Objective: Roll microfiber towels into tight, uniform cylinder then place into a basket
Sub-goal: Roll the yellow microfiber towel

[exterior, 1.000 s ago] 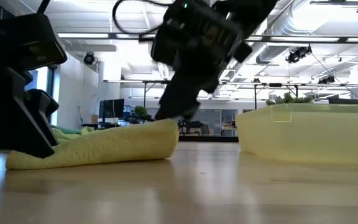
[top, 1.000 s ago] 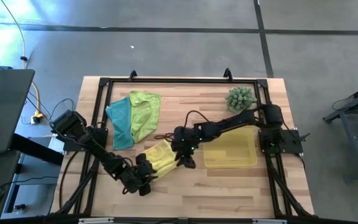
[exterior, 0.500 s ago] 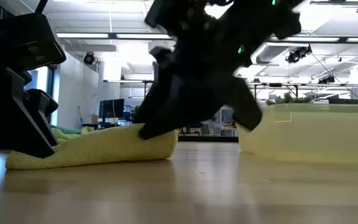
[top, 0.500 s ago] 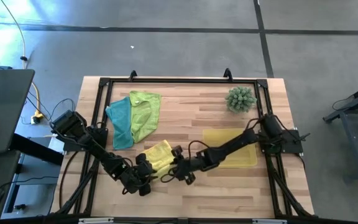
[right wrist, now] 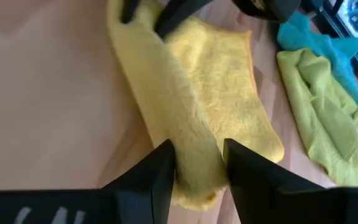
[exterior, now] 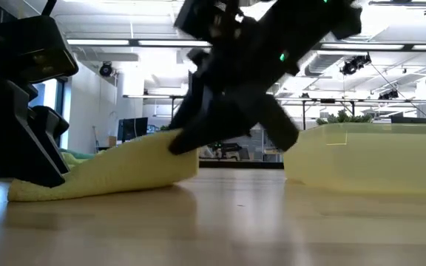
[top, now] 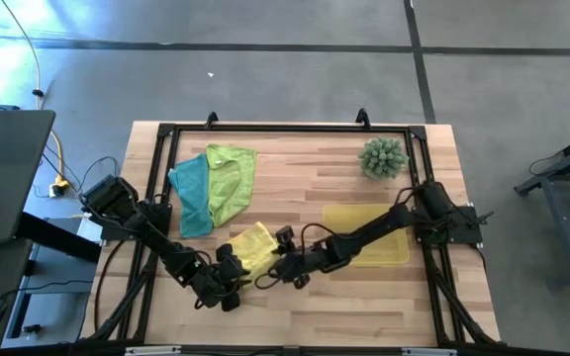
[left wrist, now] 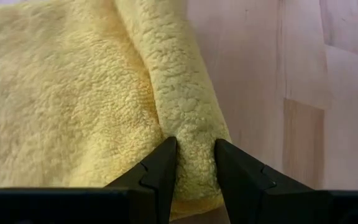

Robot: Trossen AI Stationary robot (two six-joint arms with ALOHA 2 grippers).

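The yellow towel (top: 252, 245) lies near the table's front, with its near-right edge rolled into a thick roll (left wrist: 179, 68). My left gripper (left wrist: 194, 146) is shut on the roll's near-left end. My right gripper (right wrist: 197, 152) is shut on the roll's other end, toward the basket. The teal towel (top: 191, 193) and the lime green towel (top: 231, 178) lie crumpled together at the far left. The translucent yellow basket (top: 396, 247) stands on the right half of the table, under my right arm. My left gripper pinches the roll's near-left end (left wrist: 194, 127) between its two fingers, which slant down and point along the roll. That end rests on the table. My right gripper pinches the roll's opposite end (right wrist: 194, 140) between its two fingers, slanting down from the table's right and pointing along the roll. This end (exterior: 187, 159) is raised a little off the table.
A spiky green plant (top: 383, 157) sits at the far right, beyond the basket. A black frame (top: 285, 129) runs along the table's edges. Bare wood lies in front of the towel and between it and the basket wall (exterior: 361, 159).
My right gripper has shifted only a little at the yellow towel's right end, rolling its wrist. That end now stands slightly higher than before, while the left end has stayed on the table.
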